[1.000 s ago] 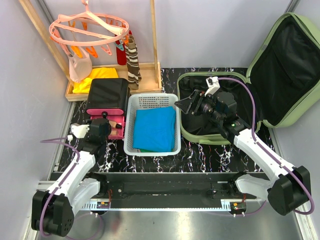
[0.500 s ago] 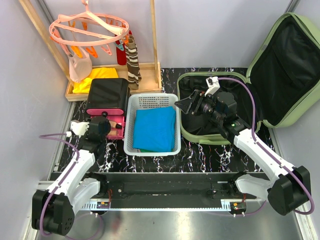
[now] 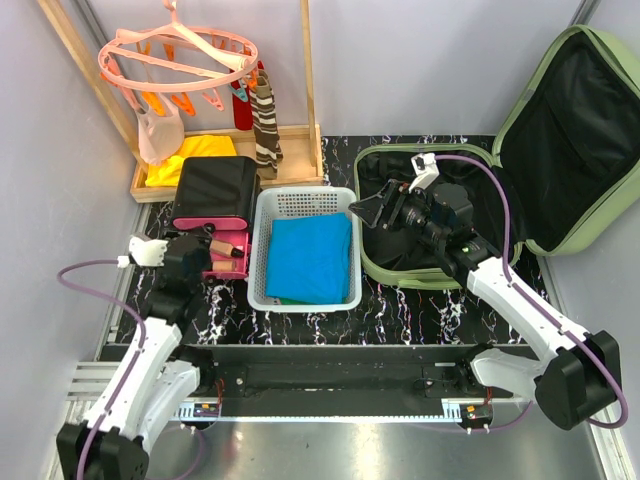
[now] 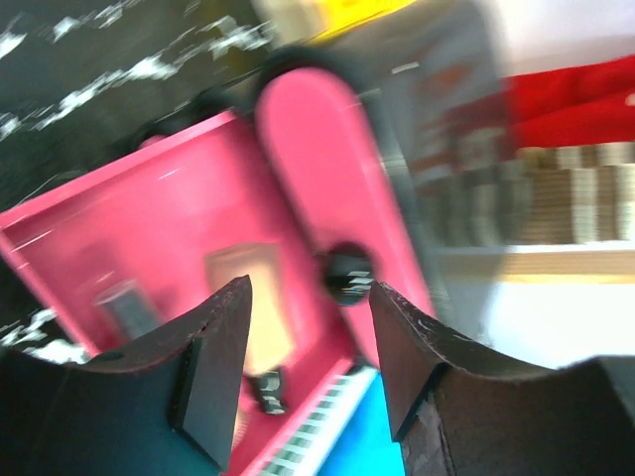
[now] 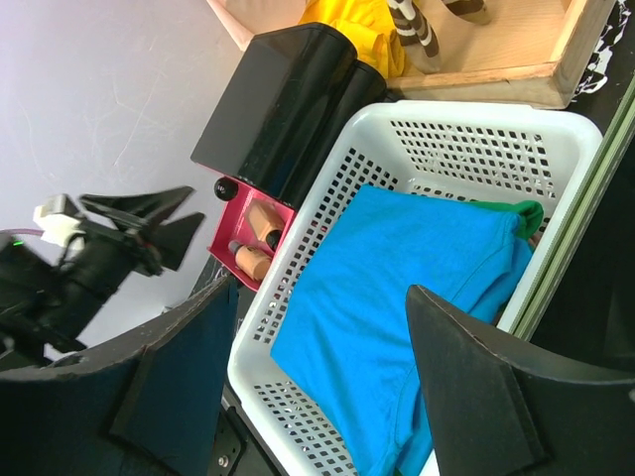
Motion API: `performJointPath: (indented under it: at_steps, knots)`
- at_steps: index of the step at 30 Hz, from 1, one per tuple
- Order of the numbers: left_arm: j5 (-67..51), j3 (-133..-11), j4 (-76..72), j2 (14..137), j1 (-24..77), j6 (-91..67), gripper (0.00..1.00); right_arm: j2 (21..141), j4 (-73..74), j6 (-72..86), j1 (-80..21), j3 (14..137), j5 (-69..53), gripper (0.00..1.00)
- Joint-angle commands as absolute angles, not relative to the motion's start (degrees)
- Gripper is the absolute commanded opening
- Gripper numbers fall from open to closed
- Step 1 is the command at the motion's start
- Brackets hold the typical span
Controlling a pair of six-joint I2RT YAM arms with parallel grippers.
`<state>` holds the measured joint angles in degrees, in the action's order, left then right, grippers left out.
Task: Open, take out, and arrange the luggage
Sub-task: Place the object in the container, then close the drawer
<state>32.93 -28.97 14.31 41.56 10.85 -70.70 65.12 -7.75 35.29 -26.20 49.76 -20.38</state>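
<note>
The luggage, a light-green suitcase, lies open at the right. Its base (image 3: 385, 168) is on the table and its black-lined lid (image 3: 575, 140) leans on the wall. My right gripper (image 3: 368, 212) hovers open and holding nothing between the suitcase's left rim (image 5: 585, 198) and a white basket (image 3: 262, 250). In the right wrist view the right gripper (image 5: 327, 387) hangs over blue cloth (image 5: 397, 268). My left gripper (image 3: 203, 252) is open beside a pink tray (image 3: 228, 250). In the blurred left wrist view the left gripper (image 4: 308, 377) holds nothing in front of that tray (image 4: 149, 258).
A black boxy case (image 3: 215, 185) stands behind the pink tray, which holds small bottles (image 5: 260, 226). The white basket (image 5: 466, 129) holds the folded blue cloth (image 3: 310, 258). A wooden rack (image 3: 290, 165) at the back left carries a pink hanger (image 3: 180, 50), yellow cloth (image 3: 190, 155) and a striped piece (image 3: 265, 120).
My left arm has risen a little and turned, still beside the pink tray, whose bottles now show. The right arm has stayed where it was.
</note>
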Motion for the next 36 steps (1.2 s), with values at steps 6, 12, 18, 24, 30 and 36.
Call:
performJointPath:
  at_steps: [6, 12, 18, 24, 30, 36]
  knots:
    - [28.4, -30.5, 18.01, 32.17, 10.72, -65.3, 0.55, 65.57, -11.43, 36.12, -26.02, 49.13, -21.8, 0.78]
    - [20.4, -30.24, 23.38, 30.86, 10.72, -63.81, 0.59, 64.78, -11.16, 36.12, -26.02, 48.52, -21.71, 0.78]
    - [17.93, -28.22, 26.19, 30.06, 10.72, -61.17, 0.64, 64.16, -11.16, 36.21, -26.02, 47.99, -21.45, 0.78]
    - [15.82, -27.16, 27.51, 29.18, 10.64, -61.61, 0.75, 63.46, -10.72, 36.04, -26.02, 47.64, -21.09, 0.79]
    - [14.94, -25.76, 25.85, 30.41, 10.72, -61.53, 0.76, 63.72, -10.9, 36.03, -26.1, 47.55, -21.09, 0.79]
    - [14.15, -25.23, 24.26, 31.99, 10.72, -61.53, 0.76, 63.63, -10.99, 36.04, -26.02, 47.37, -21.09, 0.79]
